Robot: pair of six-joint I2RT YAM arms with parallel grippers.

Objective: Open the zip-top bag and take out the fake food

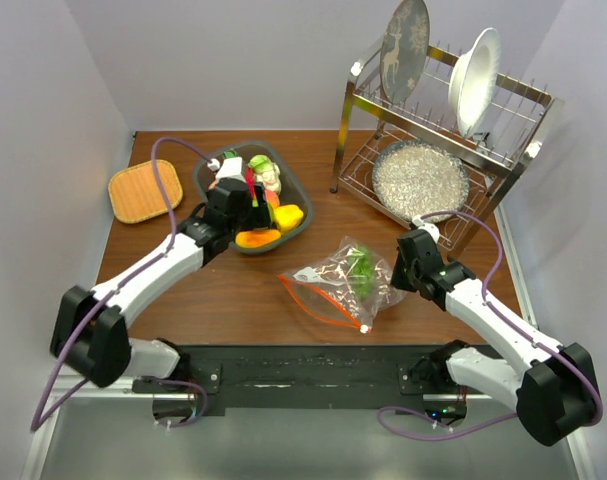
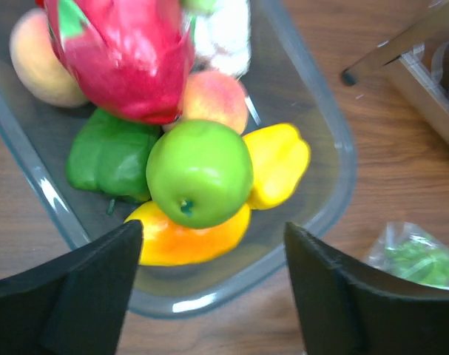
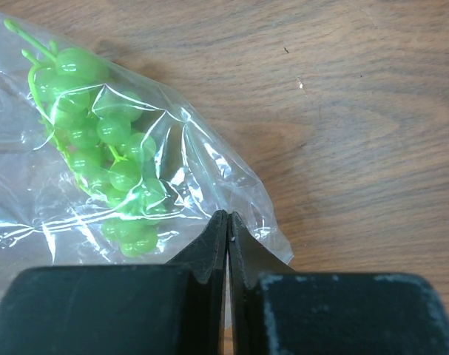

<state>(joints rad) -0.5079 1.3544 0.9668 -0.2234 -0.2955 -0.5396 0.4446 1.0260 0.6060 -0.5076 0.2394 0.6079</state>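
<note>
The zip-top bag [image 1: 335,285] lies flat in the middle of the counter [image 1: 233,295], at 5 o'clock from the grey tray [image 1: 201,178]. A green grape bunch [image 3: 98,140] is inside it. The right gripper [image 3: 228,218], at the bag's 3 o'clock edge, has its jaws closed and empty. The left gripper [image 2: 213,237] hangs over the tray, jaws released, above a green apple [image 2: 200,174] among other fake food [image 2: 135,59].

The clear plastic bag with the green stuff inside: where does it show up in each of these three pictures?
Top external: the bag lies near the centre of the picture.
Left wrist: only a corner of the bag shows, at the lower right edge.
Right wrist: the bag fills the left half.
Shared landmark: the green grapes inside it.
</note>
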